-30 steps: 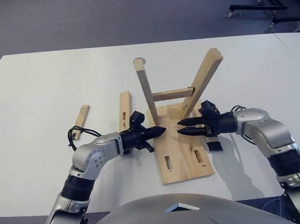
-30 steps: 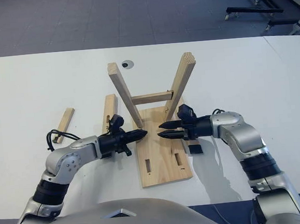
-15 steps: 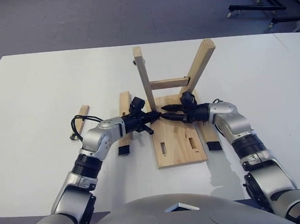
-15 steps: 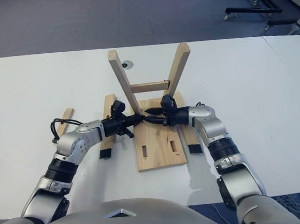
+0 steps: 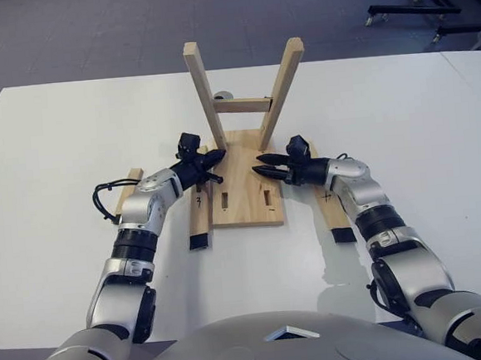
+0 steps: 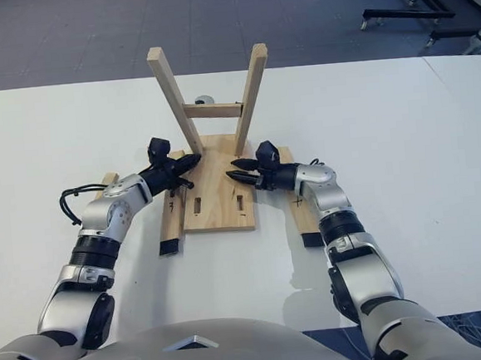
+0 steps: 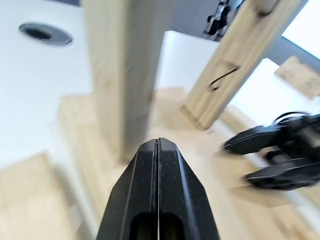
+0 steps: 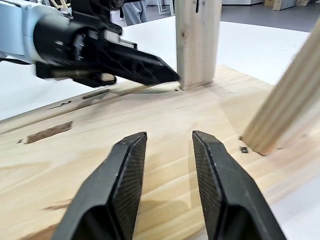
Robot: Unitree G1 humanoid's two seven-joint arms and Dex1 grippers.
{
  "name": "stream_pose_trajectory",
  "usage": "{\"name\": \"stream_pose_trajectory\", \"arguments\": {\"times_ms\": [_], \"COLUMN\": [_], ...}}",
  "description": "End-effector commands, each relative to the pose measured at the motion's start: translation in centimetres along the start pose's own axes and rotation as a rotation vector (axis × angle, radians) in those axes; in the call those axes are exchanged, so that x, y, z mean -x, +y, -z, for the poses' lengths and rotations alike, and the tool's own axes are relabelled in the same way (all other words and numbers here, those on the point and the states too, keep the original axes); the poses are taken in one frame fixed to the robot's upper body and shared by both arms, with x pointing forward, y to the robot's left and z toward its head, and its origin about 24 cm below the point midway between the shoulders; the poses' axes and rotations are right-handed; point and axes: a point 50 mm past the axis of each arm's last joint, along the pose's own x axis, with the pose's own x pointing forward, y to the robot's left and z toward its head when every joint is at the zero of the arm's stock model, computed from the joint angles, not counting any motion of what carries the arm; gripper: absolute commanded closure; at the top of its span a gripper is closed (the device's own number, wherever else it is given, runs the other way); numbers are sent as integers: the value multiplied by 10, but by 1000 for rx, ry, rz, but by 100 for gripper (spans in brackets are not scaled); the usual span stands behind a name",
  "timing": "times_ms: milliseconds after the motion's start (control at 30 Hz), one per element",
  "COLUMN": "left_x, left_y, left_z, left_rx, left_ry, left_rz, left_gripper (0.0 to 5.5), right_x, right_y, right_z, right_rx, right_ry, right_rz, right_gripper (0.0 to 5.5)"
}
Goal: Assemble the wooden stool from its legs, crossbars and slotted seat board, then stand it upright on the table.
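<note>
The slotted seat board [image 5: 246, 198] lies flat on the white table. Two legs [image 5: 203, 91] [image 5: 287, 84] stand up from its far end, joined by a crossbar [image 5: 243, 105]. My left gripper [image 5: 216, 156] is shut and empty, its tip at the foot of the left leg [image 7: 125, 65]. From the right, my right gripper [image 5: 260, 163] hovers just over the board [image 8: 100, 155], open, close to the right leg [image 8: 290, 100]. The left gripper [image 8: 150, 70] points at the other leg's base [image 8: 197, 40].
A loose leg [image 5: 200, 212] with a black end lies along the board's left side, another [image 5: 333, 210] along its right side under my right forearm. A short crossbar [image 5: 129, 189] lies farther left. A round hole [image 5: 224, 95] is in the table behind the legs.
The board with its two legs has slid away from me and turned straighter. Both arms have stretched forward with it. Left gripper stays shut, right stays open.
</note>
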Motion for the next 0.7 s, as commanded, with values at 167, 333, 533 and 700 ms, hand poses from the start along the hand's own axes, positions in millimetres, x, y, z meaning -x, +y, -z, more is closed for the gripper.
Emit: {"name": "stream_pose_trajectory", "arguments": {"times_ms": [167, 333, 533, 700], "left_x": [16, 70, 127, 128], "left_y": [-16, -14, 14, 12], "left_z": [-28, -42, -26, -23], "left_rx": [51, -66, -267, -132], "left_ry": [-208, -233, -76, -263], "left_rz": [132, 100, -291, -677], "left_gripper": [550, 550, 550, 550], "right_x": [17, 69, 115, 101], "right_y": [-7, 4, 34, 68], "right_z": [-10, -38, -62, -52], "right_rx": [41, 103, 95, -18], "right_ry": [-43, -136, -177, -118], "right_rz": [56, 181, 434, 680], "right_gripper": [382, 382, 382, 382]}}
